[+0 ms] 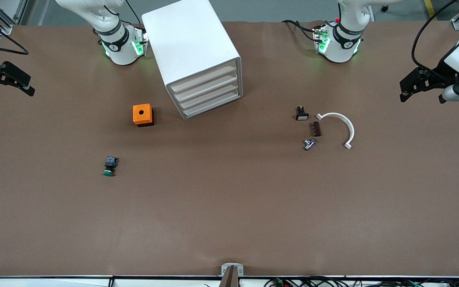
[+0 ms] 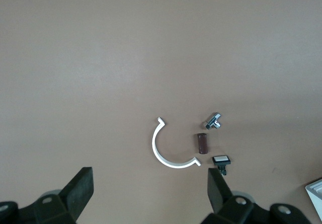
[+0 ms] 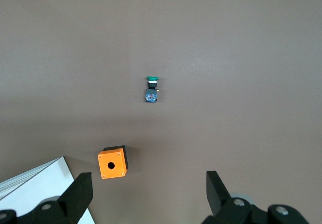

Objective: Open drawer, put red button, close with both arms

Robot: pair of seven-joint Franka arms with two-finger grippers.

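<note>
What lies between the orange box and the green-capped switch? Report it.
Nothing: only bare brown table separates the orange box from the green-capped switch, as the front and right wrist views show.

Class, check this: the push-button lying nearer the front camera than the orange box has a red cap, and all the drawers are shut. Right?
One slip: the push-button has a green cap, as the right wrist view shows. It does lie nearer the camera than the orange box, and the drawers are shut.
</note>
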